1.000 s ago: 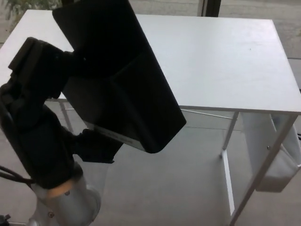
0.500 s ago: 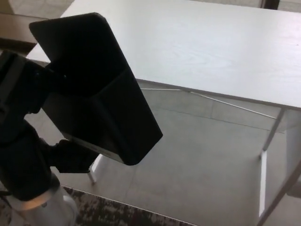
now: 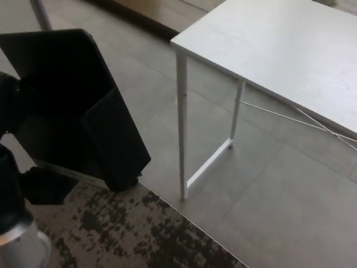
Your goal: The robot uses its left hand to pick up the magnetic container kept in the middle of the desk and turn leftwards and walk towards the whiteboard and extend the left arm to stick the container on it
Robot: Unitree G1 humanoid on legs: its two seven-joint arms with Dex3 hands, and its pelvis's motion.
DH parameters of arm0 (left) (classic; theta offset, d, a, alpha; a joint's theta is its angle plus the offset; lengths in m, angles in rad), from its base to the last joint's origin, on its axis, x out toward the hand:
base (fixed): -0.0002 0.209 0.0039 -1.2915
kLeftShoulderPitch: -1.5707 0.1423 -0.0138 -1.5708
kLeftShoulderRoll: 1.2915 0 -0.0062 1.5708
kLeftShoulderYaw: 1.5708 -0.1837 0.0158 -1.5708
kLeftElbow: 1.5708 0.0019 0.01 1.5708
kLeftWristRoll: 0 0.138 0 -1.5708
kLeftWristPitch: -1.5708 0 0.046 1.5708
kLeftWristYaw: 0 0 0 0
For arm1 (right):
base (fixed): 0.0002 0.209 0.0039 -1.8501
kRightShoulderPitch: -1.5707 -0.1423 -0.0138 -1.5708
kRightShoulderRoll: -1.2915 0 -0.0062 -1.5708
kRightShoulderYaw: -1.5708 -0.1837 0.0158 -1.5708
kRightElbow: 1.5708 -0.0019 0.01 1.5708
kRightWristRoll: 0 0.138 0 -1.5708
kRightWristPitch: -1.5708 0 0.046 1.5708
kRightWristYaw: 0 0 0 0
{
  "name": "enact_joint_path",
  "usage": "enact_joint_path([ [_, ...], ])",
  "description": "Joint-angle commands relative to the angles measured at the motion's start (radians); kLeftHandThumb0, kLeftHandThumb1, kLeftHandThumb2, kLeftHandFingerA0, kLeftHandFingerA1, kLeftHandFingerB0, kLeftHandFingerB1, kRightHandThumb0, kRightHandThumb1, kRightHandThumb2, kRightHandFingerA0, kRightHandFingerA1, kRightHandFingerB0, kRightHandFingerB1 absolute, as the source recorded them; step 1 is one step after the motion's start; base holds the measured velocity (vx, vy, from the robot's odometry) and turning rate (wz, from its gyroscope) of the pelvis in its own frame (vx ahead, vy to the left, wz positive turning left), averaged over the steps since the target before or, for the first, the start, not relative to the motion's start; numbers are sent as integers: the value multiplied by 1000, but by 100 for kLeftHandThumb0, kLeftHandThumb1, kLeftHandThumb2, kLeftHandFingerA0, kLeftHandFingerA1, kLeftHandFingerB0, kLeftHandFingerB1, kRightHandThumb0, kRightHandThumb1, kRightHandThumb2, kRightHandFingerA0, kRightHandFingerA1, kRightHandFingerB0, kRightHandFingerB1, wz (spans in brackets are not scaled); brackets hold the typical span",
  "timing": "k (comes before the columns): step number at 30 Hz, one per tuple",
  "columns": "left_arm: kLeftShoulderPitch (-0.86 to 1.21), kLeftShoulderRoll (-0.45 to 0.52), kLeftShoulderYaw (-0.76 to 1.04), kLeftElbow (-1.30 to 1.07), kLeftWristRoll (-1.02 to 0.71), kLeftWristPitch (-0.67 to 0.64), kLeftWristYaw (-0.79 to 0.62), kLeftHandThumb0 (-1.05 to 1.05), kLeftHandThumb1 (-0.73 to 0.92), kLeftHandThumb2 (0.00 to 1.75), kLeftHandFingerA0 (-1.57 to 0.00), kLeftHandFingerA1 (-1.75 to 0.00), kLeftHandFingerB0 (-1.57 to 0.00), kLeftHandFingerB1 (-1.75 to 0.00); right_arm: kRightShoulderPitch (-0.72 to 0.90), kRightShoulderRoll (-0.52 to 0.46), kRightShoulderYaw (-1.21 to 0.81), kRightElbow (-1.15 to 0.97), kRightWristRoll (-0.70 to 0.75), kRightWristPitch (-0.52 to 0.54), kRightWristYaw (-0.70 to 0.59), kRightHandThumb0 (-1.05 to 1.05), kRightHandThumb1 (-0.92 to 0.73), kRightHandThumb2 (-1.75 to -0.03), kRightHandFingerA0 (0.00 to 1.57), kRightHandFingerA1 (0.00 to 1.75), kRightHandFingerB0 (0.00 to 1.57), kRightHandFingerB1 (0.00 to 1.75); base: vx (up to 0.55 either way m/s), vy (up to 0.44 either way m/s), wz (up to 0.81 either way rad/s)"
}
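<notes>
I have the black rectangular magnetic container gripped in my left hand, its long axis slanting down-right from the hand; the white bench lies well right, the whiteboard partly in view at upper left.

Surface is cut off by the top and right edges. Left hand is cropped at the left edge and partly hidden behind the magnetic container; its dark outline is poorly resolved.

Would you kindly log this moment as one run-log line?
left hand: shut on container | container: lifted, off desk | right hand: not in view | whiteboard: partly in view, upper left
</notes>
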State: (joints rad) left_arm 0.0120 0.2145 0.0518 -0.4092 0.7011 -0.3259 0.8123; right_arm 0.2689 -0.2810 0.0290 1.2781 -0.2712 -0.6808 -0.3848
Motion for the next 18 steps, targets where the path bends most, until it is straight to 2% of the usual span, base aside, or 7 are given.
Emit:
enact_joint_path([
  [1, 7, 40, 52, 26, 39, -83, 19, -36, 64, 120, -90, -168, -68, -163, -7, -18, -12, -4, 17, 15, 15, -56, -84, -65, 97, 80, 79, 51, -150, -467, 25],
  [3, 7, 43, 58, 25, 51, -73, 12, -35, 64, 121, -90, -169, -67, -164, -5, -17, -11, -5, 15, 15, 10, -55, -84, -65, 97, 79, 79, 52, -90, -300, 80],
  [7, 13, 62, 90, 50, 39, -102, 12, -39, 70, 112, -88, -164, -65, -160, -5, -19, -4, -11, 5, 8, 1, -54, -84, -65, 98, 81, 80, 52, 24, -136, 83],
  [8, 14, 64, 96, 57, 33, -101, 5, -44, 69, 111, -77, -170, -69, -164, -2, -20, -6, -11, 8, 5, 4, -53, -83, -65, 98, 82, 79, 53, 35, -33, 85],
  [13, 21, 62, 118, 57, 25, -89, -16, -46, 69, 113, -79, -170, -70, -163, -2, -22, -8, -12, 10, 3, 7, -52, -83, -65, 97, 82, 79, 53, 8, -34, 79],
  [17, 27, 61, 142, 60, 32, -72, -23, -49, 68, 114, -80, -174, -73, -162, -2, -21, -5, -14, 4, -1, -7, -54, -83, -65, 98, 82, 80, 54, 66, 170, 78],
  [18, 22, 66, 156, 69, 39, -63, -20, -58, 66, 125, -107, -130, -99, -127, -7, -19, -8, -14, 11, 5, 9, -50, -82, -65, 99, 81, 80, 53, 85, 260, 42],
])
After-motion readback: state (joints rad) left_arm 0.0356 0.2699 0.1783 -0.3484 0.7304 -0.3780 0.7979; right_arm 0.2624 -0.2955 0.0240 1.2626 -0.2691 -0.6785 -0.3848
